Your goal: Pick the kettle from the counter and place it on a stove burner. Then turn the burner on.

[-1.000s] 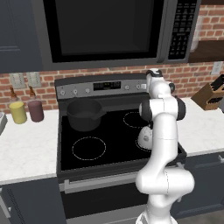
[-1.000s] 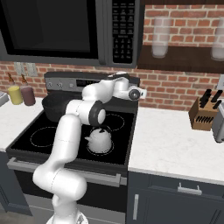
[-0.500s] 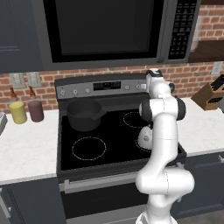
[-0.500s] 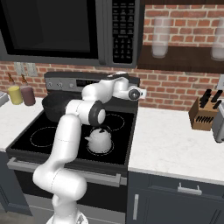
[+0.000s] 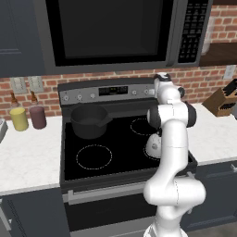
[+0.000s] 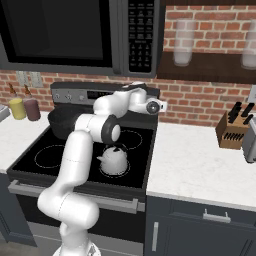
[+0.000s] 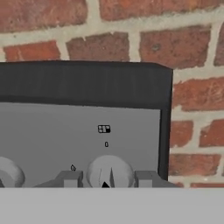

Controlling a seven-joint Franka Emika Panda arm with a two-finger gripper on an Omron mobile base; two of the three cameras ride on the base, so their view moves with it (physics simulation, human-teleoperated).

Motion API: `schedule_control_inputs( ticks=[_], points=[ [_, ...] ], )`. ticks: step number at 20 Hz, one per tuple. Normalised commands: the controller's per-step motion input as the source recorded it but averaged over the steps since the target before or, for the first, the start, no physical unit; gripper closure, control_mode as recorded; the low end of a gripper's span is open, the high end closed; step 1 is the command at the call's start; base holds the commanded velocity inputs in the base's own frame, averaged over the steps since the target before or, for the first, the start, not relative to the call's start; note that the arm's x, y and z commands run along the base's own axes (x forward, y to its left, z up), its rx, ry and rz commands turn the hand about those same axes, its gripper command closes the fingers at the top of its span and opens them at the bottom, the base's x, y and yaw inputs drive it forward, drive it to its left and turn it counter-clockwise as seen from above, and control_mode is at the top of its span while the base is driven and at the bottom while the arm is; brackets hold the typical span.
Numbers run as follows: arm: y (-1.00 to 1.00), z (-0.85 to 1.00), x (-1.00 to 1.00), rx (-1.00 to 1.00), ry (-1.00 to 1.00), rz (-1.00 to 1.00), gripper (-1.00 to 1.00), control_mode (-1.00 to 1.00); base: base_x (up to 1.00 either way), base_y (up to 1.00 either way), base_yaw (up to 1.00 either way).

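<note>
The kettle (image 6: 114, 161) is sitting on the black cooktop (image 6: 40, 150), at centre of the right base view, on the front right burner, whose ring is showing around its base. In the left base view the kettle (image 5: 153, 145) is peeking out at centre right, mostly covered by the white arm. The pot (image 5: 88, 120) is standing on the back left burner; its far side is blending into the dark panel behind. A dashed burner ring (image 5: 94, 156) is showing bare at lower left of the cooktop.

The arm is reaching to the control panel (image 7: 78, 131) at the back of the stove. In the hand view the gripper (image 7: 105, 178) is sitting at the bottom edge, its two grey fingertips (image 7: 69, 178) flanking a round knob (image 7: 109, 171). They are standing a knob's width apart and appear clamped on it, though the grey band is cutting off the lower half of the knob and the contact is hard to make out. A second knob (image 7: 8, 173) is cropped at lower left. The tiny markings above the knob are too small to read.
</note>
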Motion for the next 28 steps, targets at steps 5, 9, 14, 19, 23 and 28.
schedule_control_inputs(
  ticks=[5,9,14,19,23,28],
  points=[
    [0.09,0.00,0.05,-0.24,0.00,0.13,1.00,-1.00,0.00,0.00,0.00],
    [0.12,0.00,0.03,-0.28,0.00,0.14,1.00,-1.00,0.00,0.00,0.00],
    [0.15,0.00,0.04,-0.29,0.00,0.13,1.00,-1.00,0.00,0.00,0.00],
    [0.13,0.00,0.00,-0.29,0.00,0.13,1.00,-1.00,0.00,0.00,0.00],
    [0.17,0.00,0.00,-0.28,0.00,0.13,1.00,-1.00,0.00,0.00,0.00],
    [0.20,0.00,0.00,-0.25,0.00,0.11,1.00,-1.00,0.00,0.00,0.00]
  ],
)
